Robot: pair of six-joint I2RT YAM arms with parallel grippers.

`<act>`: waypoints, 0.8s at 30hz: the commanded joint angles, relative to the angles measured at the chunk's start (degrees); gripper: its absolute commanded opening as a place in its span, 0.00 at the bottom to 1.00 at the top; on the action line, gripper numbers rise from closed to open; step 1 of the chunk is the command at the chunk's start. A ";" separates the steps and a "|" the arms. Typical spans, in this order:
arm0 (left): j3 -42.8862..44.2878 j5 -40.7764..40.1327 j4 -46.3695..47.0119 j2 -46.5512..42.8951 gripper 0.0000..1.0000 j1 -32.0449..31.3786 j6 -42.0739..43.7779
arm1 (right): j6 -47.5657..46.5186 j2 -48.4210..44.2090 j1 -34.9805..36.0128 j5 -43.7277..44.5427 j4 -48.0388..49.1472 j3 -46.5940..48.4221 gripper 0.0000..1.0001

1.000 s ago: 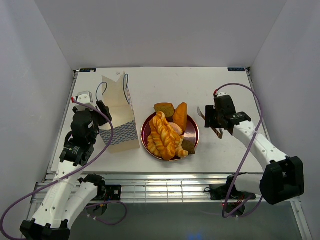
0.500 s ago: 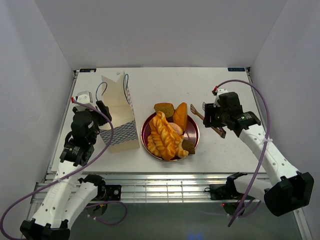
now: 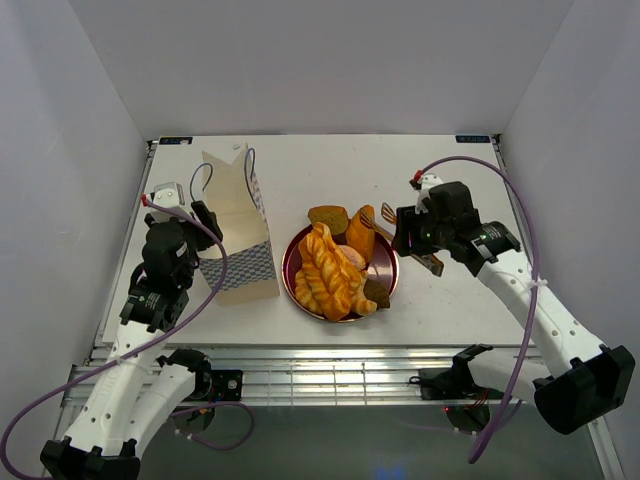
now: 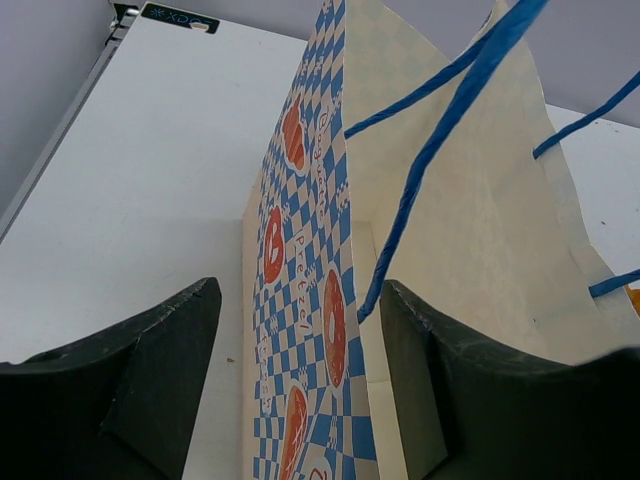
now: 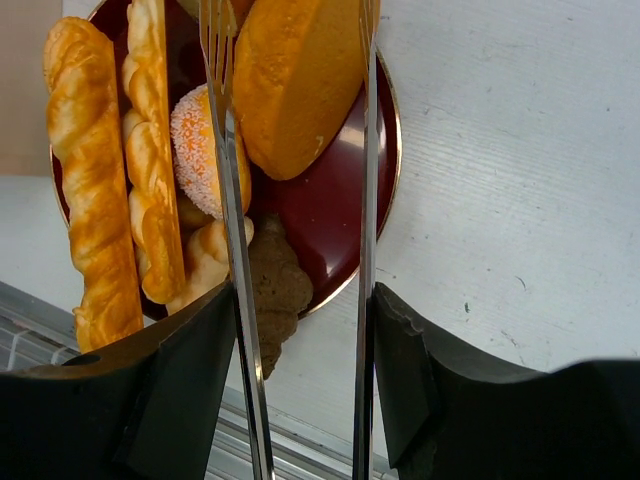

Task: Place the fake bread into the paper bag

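The fake bread lies heaped on a dark-red plate (image 3: 390,266): a long twisted braid (image 3: 325,265), an orange oval roll (image 3: 361,232) and dark chunks (image 3: 327,217). My right gripper (image 3: 407,236) is closing on metal tongs (image 3: 378,222), whose tips hang over the plate's right side. In the right wrist view the tongs (image 5: 228,200) straddle the oval roll (image 5: 300,80), with a sugared roll (image 5: 195,140) just left of them. The paper bag (image 3: 238,235) stands upright left of the plate. My left gripper (image 3: 205,226) is open, with a corner of the bag (image 4: 320,300) between its fingers.
The table's side rims run close to the bag on the left and behind my right arm. The bag's blue cord handles (image 4: 440,130) hang across the left wrist view. A brown chunk (image 5: 280,290) overhangs the plate's near rim.
My right arm has swung left with the tongs, from beside the plate to over its right side. The left arm and the bag have stayed still.
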 commanded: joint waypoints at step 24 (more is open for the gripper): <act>-0.81 -0.17 -0.96 -0.98 0.75 -0.27 0.62 | 7.16 7.81 8.36 7.54 2.34 1.69 0.55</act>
